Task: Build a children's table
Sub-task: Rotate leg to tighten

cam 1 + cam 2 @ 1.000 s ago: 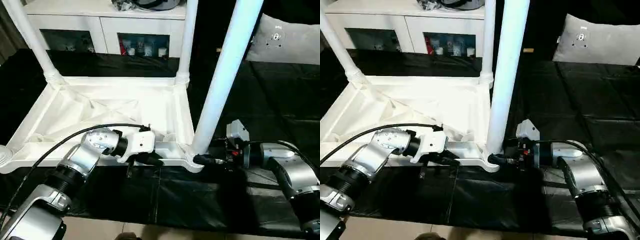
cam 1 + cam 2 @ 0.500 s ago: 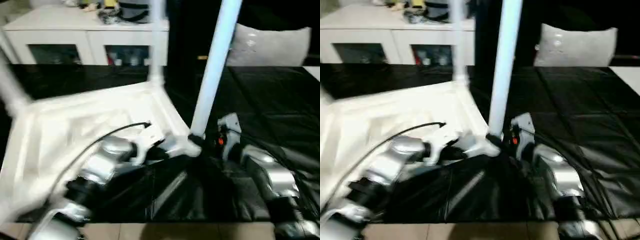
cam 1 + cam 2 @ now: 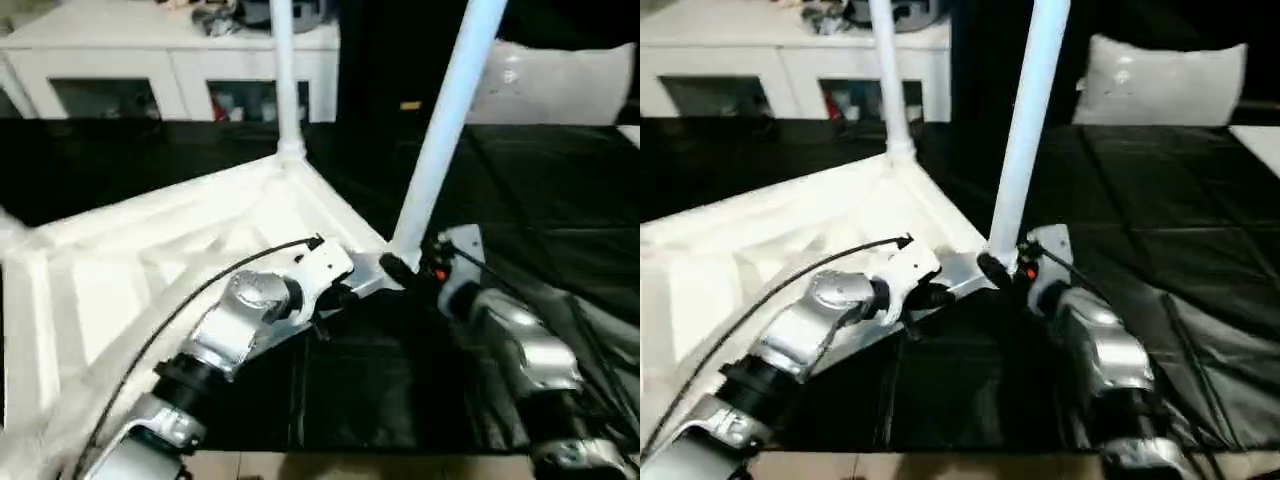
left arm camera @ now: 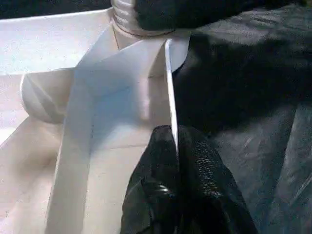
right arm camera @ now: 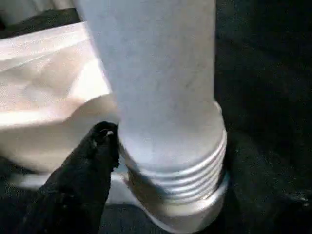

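The children's table lies upside down on the black worktable, its ribbed white top [image 3: 150,270] turned at an angle to me. Two white legs stand up from it, a near one [image 3: 440,130] and a far one [image 3: 283,80]. My left gripper [image 3: 335,297] is shut on the top's thin rim [image 4: 169,97] close to the near corner. My right gripper [image 3: 398,268] sits at the foot of the near leg, right beside its threaded base [image 5: 170,161] where it enters the corner socket [image 5: 185,214].
A white cabinet [image 3: 170,60] stands behind the worktable and a grey cushion [image 3: 560,85] lies at the back right. Black cloth [image 3: 560,200] stretches out to the right. A black cable [image 3: 200,290] runs along my left forearm. The worktable's front edge [image 3: 350,462] is close below my arms.
The table top has swung round on the worktable, its left side coming nearer to me, with both grippers still at the near right corner. The view itself has shifted too.
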`<state>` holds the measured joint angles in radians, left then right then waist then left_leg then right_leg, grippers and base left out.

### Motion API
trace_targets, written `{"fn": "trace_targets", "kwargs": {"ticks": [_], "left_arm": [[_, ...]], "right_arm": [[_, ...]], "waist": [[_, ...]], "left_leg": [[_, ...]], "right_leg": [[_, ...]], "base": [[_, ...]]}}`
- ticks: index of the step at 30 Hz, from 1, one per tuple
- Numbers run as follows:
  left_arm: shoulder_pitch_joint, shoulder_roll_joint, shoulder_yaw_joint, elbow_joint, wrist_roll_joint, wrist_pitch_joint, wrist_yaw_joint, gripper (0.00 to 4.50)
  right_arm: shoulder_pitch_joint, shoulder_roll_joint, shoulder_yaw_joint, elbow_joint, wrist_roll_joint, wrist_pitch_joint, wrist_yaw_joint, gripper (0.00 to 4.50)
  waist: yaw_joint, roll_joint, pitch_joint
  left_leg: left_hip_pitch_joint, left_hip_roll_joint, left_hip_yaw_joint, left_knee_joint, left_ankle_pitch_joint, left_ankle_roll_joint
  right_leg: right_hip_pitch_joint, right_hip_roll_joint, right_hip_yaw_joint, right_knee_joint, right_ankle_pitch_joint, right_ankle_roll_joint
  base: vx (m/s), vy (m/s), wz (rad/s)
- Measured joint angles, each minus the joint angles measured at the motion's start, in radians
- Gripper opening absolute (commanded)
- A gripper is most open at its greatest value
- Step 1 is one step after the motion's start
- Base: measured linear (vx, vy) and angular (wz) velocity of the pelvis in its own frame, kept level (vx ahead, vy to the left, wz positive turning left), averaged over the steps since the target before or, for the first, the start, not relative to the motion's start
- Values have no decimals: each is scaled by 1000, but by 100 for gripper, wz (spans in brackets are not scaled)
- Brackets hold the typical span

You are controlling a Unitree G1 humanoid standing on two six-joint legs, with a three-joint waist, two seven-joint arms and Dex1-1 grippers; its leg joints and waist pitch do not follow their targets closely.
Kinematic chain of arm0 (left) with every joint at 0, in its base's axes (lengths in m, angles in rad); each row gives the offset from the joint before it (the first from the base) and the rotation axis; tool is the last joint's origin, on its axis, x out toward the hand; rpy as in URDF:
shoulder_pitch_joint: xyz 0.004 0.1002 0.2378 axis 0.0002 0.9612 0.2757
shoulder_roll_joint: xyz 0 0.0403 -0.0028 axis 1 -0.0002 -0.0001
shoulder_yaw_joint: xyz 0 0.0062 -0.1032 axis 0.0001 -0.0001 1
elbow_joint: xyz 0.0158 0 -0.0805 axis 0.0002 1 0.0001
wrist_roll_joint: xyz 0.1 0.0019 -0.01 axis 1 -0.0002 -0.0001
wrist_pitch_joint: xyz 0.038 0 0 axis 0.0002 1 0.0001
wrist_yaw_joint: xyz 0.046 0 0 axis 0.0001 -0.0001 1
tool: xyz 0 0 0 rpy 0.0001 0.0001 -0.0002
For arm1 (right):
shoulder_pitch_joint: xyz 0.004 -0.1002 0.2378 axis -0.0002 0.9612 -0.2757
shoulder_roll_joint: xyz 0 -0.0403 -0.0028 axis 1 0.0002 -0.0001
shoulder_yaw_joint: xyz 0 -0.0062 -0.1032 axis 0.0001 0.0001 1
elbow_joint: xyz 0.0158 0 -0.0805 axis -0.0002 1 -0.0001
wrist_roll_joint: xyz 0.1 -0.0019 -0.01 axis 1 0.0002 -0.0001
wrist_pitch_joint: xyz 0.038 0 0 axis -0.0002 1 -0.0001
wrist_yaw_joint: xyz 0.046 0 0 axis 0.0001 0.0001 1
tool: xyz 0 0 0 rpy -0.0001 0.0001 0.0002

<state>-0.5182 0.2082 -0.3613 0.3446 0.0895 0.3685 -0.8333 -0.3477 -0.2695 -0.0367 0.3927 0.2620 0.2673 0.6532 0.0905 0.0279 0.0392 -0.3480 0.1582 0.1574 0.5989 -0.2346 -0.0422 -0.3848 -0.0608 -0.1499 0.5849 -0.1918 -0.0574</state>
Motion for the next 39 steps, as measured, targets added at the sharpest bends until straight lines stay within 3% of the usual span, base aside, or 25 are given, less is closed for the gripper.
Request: {"fn": "trace_targets", "kwargs": {"ticks": [4, 11, 20, 26, 39], "left_arm": [[2, 55, -9, 1, -7, -71, -74, 0], [4, 143, -40, 25, -36, -199, -245, 0], [-32, 211, -97, 66, -52, -311, -444, 0], [-41, 211, -109, 75, -56, -326, -494, 0], [-52, 204, -110, 100, -56, -347, -506, 0]], "right_arm": [[27, -75, 0, -31, 26, -21, 139, 412], [37, -233, 10, -113, 79, -18, 397, 441], [35, -301, 145, -120, 54, -22, 598, 441], [35, -302, 193, -121, 37, -32, 645, 441], [36, -293, 203, -121, 48, -12, 675, 337]], "waist": [[18, 1, 0], [42, 3, 0], [66, 3, 0], [76, 3, 0], [80, 3, 0]], "left_leg": [[-11, 3, 0, 4, 0, 0], [-7, 4, 0, 7, 0, 0], [-1, 5, 1, 9, 0, 0], [-1, 5, 1, 9, 0, 0], [-2, 5, 2, 9, 0, 0]], "right_leg": [[-14, 1, -2, 12, -5, -5], [-9, 1, -2, 10, -5, -3], [-2, 1, -2, 10, -7, 1], [-2, 0, -2, 10, -6, 0], [-2, 0, -2, 10, -6, -1]], "base": [[0, 0, 0], [0, 0, 0], [0, 0, 0], [0, 0, 0], [0, 0, 0]]}}
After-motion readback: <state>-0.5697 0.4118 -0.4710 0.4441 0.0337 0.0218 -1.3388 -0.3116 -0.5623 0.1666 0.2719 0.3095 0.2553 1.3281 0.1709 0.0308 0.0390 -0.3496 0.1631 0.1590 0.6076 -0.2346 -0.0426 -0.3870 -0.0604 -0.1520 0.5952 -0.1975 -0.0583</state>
